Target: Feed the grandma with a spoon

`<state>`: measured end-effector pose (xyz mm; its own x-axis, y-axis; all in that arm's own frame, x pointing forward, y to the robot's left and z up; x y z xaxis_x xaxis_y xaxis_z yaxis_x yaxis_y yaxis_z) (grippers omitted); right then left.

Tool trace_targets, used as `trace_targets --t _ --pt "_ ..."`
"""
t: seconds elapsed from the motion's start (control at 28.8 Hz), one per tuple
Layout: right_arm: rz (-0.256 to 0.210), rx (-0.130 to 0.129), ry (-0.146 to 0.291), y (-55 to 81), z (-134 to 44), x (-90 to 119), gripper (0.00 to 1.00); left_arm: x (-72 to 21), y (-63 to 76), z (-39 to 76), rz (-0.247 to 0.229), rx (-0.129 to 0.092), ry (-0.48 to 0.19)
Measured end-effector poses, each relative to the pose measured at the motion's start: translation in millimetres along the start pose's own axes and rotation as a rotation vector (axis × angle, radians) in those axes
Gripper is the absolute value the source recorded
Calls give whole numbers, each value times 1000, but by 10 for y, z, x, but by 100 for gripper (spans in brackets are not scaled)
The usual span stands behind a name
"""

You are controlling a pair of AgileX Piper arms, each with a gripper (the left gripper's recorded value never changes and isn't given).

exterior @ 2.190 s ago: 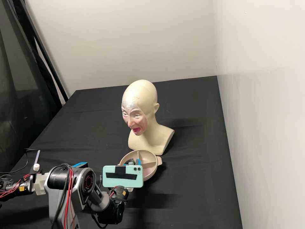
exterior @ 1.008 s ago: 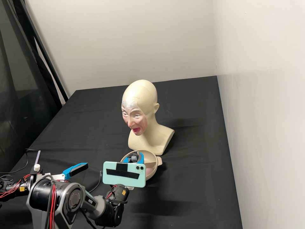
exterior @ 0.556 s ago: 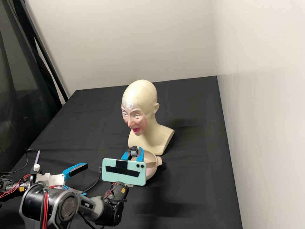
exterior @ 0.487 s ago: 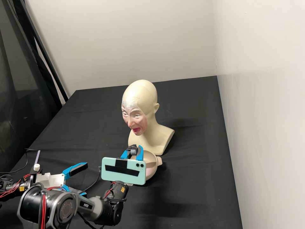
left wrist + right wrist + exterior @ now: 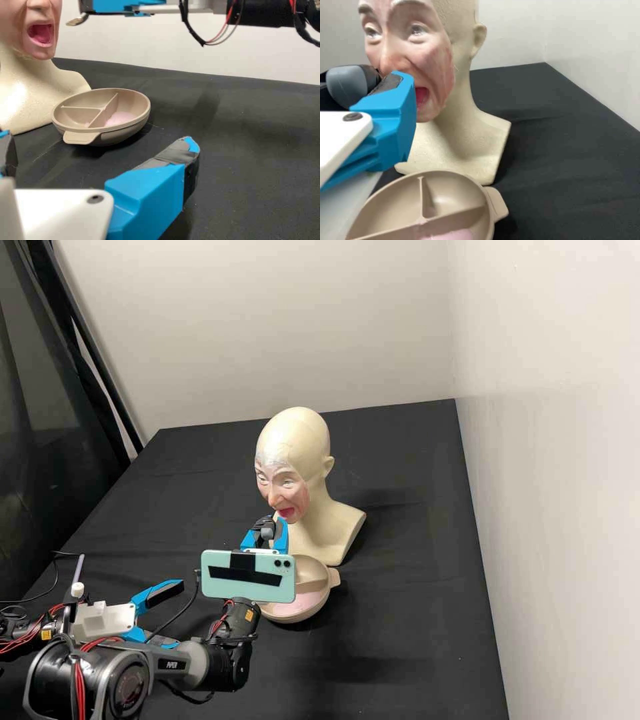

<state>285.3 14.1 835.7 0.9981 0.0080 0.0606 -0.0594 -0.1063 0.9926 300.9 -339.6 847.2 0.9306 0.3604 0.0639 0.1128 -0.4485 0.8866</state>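
Note:
The grandma is a pale mannequin head (image 5: pixel 293 467) with an open red mouth, standing mid-bench. Before its bust sits a beige divided bowl (image 5: pixel 321 575) with something pink in one compartment. My right gripper (image 5: pixel 267 528) hovers above the bowl, just below and in front of the mouth, shut on a grey-handled spoon (image 5: pixel 350 85). In the left wrist view the spoon's tip (image 5: pixel 76 21) points at the mouth from a short gap away. My left gripper (image 5: pixel 175 613) rests low at the bench's near left, open and holding nothing, well short of the bowl (image 5: pixel 145 107).
A turquoise phone-like device (image 5: pixel 249 577) is strapped to the right wrist. White walls close off the bench's right and back. A dark panel and red and black cables (image 5: pixel 20 630) are at the left. Black bench cloth (image 5: pixel 413 613) lies to the right of the bowl.
My right gripper has risen out of the bowl and moved toward the head's mouth with the spoon in it. The left gripper has stayed at the near left.

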Motion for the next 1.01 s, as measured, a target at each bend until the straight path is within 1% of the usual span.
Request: trace_targets --t 0.07,0.1,0.21,0.28,0.31,0.38,0.56,0.76,0.83,0.97,1.01 --pt "3 1 -3 -15 -6 34 0 0 0 0 0 0 0" --pt "3 -3 -8 -24 -2 66 0 0 0 0 0 0 0" --pt "-7 -4 -24 -67 19 119 0 0 0 0 0 0 0" --pt "-15 -10 -37 -85 34 150 0 0 0 0 0 0 0" --pt "-26 -16 -42 -106 35 165 0 0 0 0 0 0 0" --pt "-25 -19 -50 -109 47 186 0 0 0 0 0 0 0" --pt "-10 -15 -47 -79 26 224 0 0 0 0 0 0 0" --pt "-7 -15 -45 -60 5 259 0 0 0 0 0 0 0" --pt "-7 -11 -54 -50 1 264 0 0 0 0 0 0 0" --pt "-6 -11 -46 -36 -38 265 0 0 0 0 0 0 0" --pt "-2 -6 -45 -40 -49 271 0 0 0 0 0 0 0"
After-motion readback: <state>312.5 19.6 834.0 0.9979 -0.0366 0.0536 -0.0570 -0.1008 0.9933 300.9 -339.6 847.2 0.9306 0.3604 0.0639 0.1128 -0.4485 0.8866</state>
